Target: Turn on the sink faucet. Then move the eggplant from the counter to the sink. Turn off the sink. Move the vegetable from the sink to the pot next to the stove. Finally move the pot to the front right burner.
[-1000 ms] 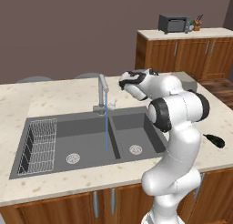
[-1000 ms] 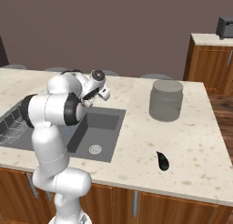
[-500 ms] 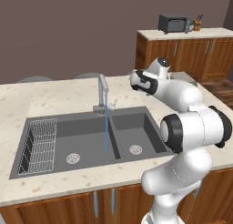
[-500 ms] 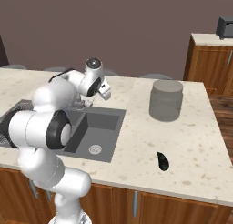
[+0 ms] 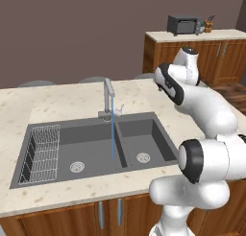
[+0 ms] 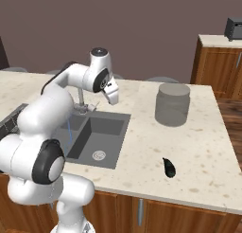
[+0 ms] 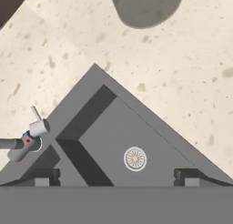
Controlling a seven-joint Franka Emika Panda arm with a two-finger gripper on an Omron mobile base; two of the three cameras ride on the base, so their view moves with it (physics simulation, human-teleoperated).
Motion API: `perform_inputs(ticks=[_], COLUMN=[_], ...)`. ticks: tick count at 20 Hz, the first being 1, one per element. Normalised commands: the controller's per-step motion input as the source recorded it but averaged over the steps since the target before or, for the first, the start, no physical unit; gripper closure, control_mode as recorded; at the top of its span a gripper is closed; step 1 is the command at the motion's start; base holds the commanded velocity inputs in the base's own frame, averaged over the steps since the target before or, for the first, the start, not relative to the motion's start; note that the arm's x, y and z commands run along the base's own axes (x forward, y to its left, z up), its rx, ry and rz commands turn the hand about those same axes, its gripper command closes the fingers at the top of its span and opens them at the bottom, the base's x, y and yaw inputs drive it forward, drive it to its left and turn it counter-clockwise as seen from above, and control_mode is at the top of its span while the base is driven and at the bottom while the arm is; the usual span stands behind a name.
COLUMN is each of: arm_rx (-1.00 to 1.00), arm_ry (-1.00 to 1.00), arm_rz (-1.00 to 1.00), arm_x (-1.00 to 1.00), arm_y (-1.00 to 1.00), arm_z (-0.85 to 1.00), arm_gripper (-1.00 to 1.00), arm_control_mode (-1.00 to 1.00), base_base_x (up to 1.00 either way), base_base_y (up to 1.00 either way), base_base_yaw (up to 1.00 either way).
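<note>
The sink faucet stands behind the divider of the dark double sink, and a thin stream of water falls from its spout. My gripper hangs open and empty above the sink's right basin, to the right of the faucet. In the hand view its tips stand wide apart over the basin drain, with the faucet at the left. The small dark eggplant lies on the beige counter, well right of the sink. The pot and the stove are out of view.
A grey ribbed cylinder stands on the counter behind the eggplant; it also shows in the hand view. A wire rack sits in the left basin. Wooden cabinets with a microwave stand at the back right.
My hand has drawn away from the faucet's lever and swung right and slightly up, over the right basin. The water keeps running. The gripper stays open.
</note>
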Motion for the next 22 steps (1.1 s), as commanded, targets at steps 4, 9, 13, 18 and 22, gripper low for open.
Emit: perform_inputs(ticks=[4, 9, 13, 18, 22], arm_rx=[-0.03, -0.03, -0.02, -0.04, -0.06], arm_ry=[0.07, 0.08, 0.13, 0.17, 0.17], arm_rz=[-0.06, -0.04, -0.04, -0.03, 0.00], arm_x=[-1.00, -1.00, -0.79, -0.60, -0.37], arm_y=[-0.43, -0.49, -0.65, -0.67, -0.71], arm_z=[-0.16, -0.19, -0.22, -0.19, -0.07], arm_gripper=[-1.00, -1.00, -1.00, -1.00, -1.00], arm_control_mode=[-1.00, -1.00, -1.00, -1.00, -1.00], base_base_x=[0.00, 0.00, 0.00, 0.00, 0.00], base_base_y=[0.00, 0.00, 0.00, 0.00, 0.00], base_base_yaw=[0.00, 0.00, 0.00, 0.00, 0.00])
